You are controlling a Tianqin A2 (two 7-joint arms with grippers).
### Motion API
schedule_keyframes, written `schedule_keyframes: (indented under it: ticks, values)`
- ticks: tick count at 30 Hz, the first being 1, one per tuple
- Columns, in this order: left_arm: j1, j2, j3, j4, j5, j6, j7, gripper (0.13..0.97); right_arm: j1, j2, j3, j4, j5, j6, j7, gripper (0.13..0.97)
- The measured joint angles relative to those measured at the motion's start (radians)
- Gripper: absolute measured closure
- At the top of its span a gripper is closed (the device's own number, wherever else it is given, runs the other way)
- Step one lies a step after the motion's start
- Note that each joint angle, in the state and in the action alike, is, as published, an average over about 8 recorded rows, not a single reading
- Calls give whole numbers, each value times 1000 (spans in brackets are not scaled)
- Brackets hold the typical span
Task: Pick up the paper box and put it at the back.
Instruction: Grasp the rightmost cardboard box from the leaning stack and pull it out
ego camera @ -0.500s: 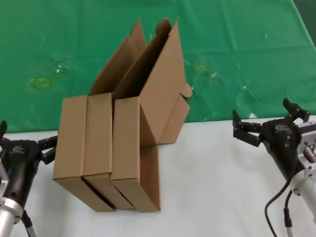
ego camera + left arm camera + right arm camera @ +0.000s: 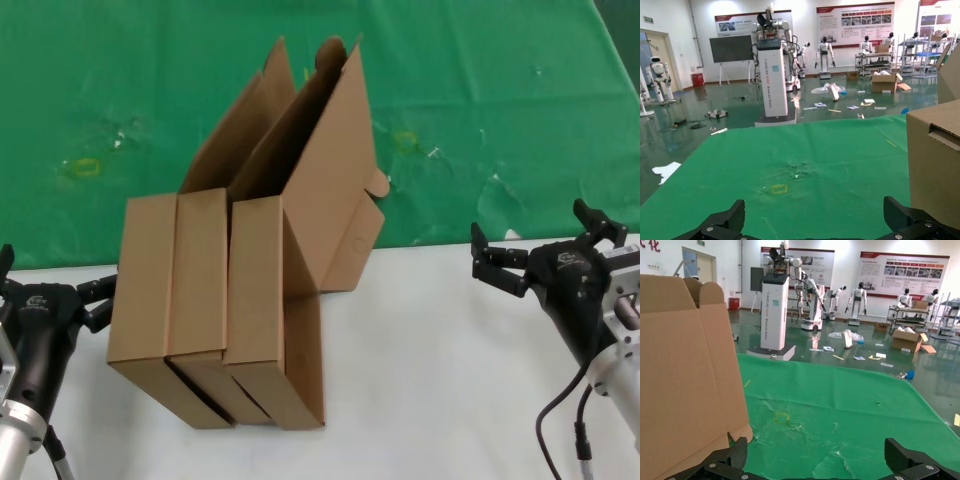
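Three brown cardboard mailer boxes stand side by side on the white table with their lids up: the left one (image 2: 142, 290), the middle one (image 2: 197, 280) and the right one (image 2: 262, 300), whose big lid (image 2: 325, 170) leans back over the green cloth (image 2: 480, 100). My left gripper (image 2: 55, 270) is open and empty just left of the boxes; the left box edge (image 2: 935, 165) shows in its wrist view. My right gripper (image 2: 540, 240) is open and empty well to the right of the boxes; a lid (image 2: 687, 375) shows in its wrist view.
The green cloth covers the back half of the surface, with yellowish stains (image 2: 85, 165) and white specks (image 2: 435, 152). The white tabletop (image 2: 420, 380) lies in front. Beyond the cloth the wrist views show a hall floor with a white pillar (image 2: 772, 75).
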Motion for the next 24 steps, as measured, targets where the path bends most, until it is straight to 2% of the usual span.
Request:
schedule_keyframes:
  ticks: [14,24]
  values:
    - [0,0,0,0,0,0,0,136,0,0,0,0,0,0,0,129]
    - [0,0,0,0,0,0,0,218,0,0,0,0,0,0,0,129]
